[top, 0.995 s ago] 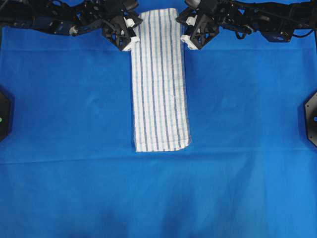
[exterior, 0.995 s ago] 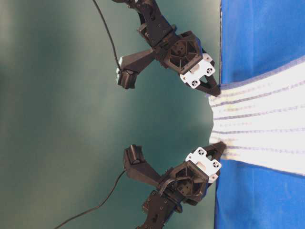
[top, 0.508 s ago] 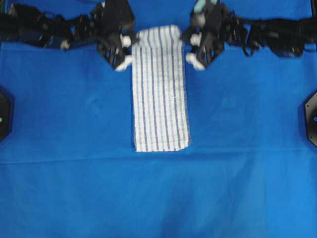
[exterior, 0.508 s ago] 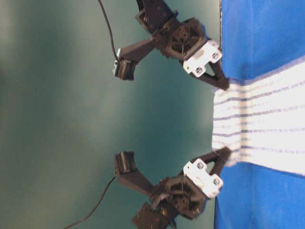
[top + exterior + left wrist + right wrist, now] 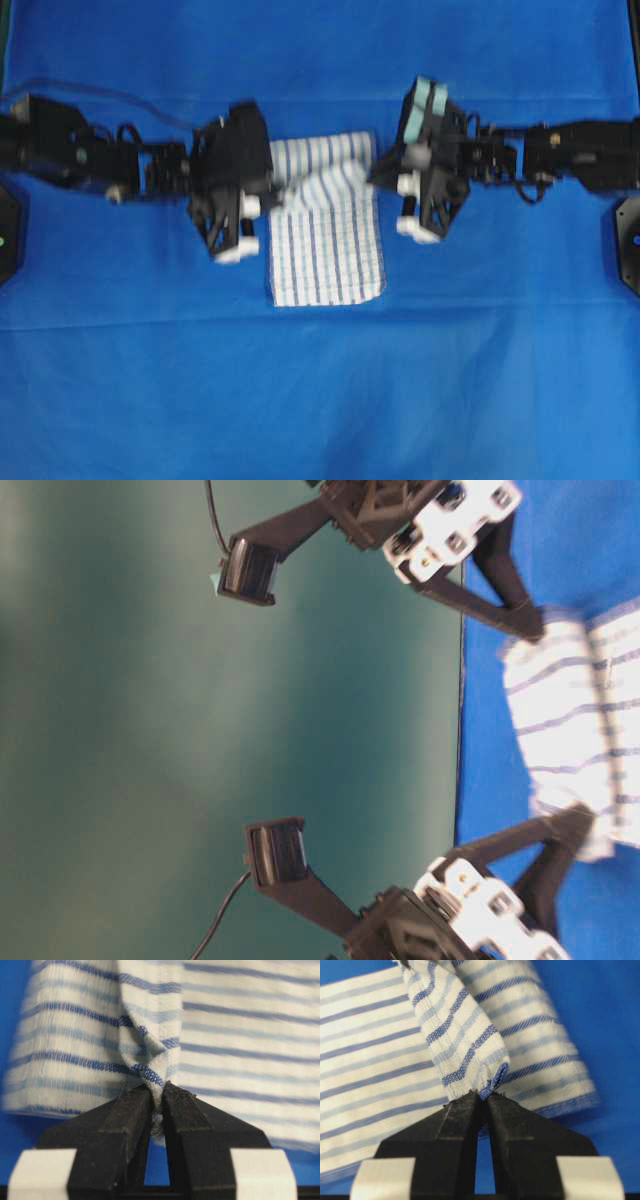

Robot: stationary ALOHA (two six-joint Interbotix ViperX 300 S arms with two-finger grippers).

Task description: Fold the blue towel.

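Towel (image 5: 325, 240) was mid-fold, far end doubled partway toward the near edge, left pincer (image 5: 157, 1105) and right pincer (image 5: 482, 1102) each clamped on a corner, laying down left.

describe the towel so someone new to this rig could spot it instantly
A solid blue tablecloth covers the table. Near its middle, between the two black arms, lies the blue towel: a white cloth with thin dark-blue stripes. It is the only patterned thing there, and the left gripper and right gripper each pinch a corner.
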